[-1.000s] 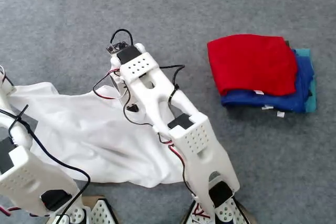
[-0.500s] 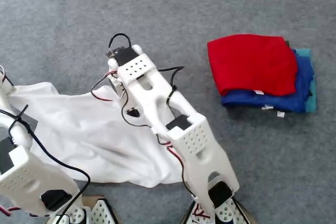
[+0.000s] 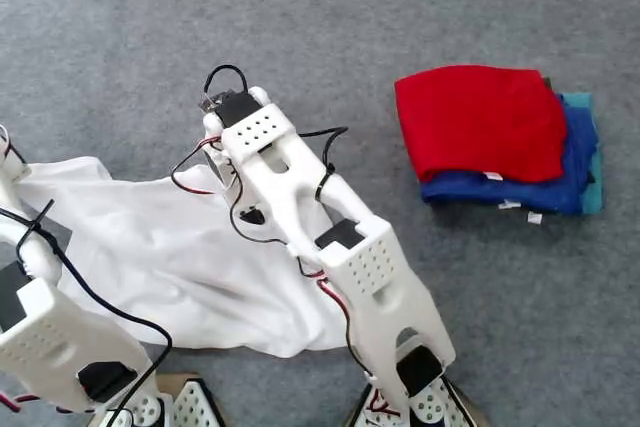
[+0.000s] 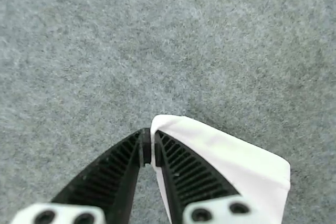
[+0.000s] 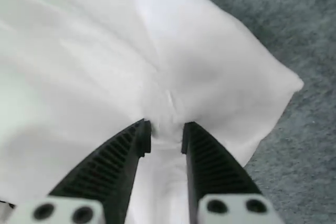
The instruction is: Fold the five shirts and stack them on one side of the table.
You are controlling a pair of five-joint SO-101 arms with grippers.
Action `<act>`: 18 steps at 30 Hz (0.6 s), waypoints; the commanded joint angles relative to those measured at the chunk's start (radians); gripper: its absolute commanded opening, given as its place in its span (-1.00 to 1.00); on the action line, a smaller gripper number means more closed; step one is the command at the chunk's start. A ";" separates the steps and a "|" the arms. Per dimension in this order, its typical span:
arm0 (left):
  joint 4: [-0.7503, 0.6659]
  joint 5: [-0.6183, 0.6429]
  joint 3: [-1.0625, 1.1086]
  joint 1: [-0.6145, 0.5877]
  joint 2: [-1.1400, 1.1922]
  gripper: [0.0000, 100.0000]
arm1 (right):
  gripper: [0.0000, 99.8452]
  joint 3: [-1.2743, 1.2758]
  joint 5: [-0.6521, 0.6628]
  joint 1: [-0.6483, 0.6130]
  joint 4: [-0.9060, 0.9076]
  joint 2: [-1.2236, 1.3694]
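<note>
A white shirt (image 3: 150, 247) lies crumpled and spread out on the left part of the grey table (image 3: 400, 27). My right gripper (image 5: 165, 136) is closing on a bunched fold near the shirt's far right corner (image 3: 222, 182). My left gripper (image 4: 148, 148) is shut on the shirt's edge (image 4: 226, 156) at the far left of the table, just above the grey cloth. On the right side sits a stack of folded shirts: a red shirt (image 3: 480, 122) on top, a blue shirt (image 3: 520, 190) under it, and a teal shirt (image 3: 592, 147) peeking out.
The right arm's white body (image 3: 330, 237) runs diagonally over the shirt's right side, trailing loose cables (image 3: 250, 215). The left arm (image 3: 40, 327) stands at the near left corner. Bare grey table stretches along the far side and between shirt and stack.
The right arm's wrist has shifted slightly toward the near side with its gripper closing near the shirt corner. The left arm and the stack have not moved.
</note>
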 commanded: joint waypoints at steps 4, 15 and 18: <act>-0.017 0.006 -0.007 -0.005 -0.014 -0.94 | -0.87 -0.025 -0.006 -0.003 0.009 -0.028; -0.017 0.006 -0.007 -0.007 -0.014 -0.94 | -0.94 -0.024 -0.003 -0.008 0.014 -0.028; -0.017 0.006 -0.007 -0.007 -0.014 -0.94 | -0.97 -0.024 0.008 -0.008 0.014 -0.033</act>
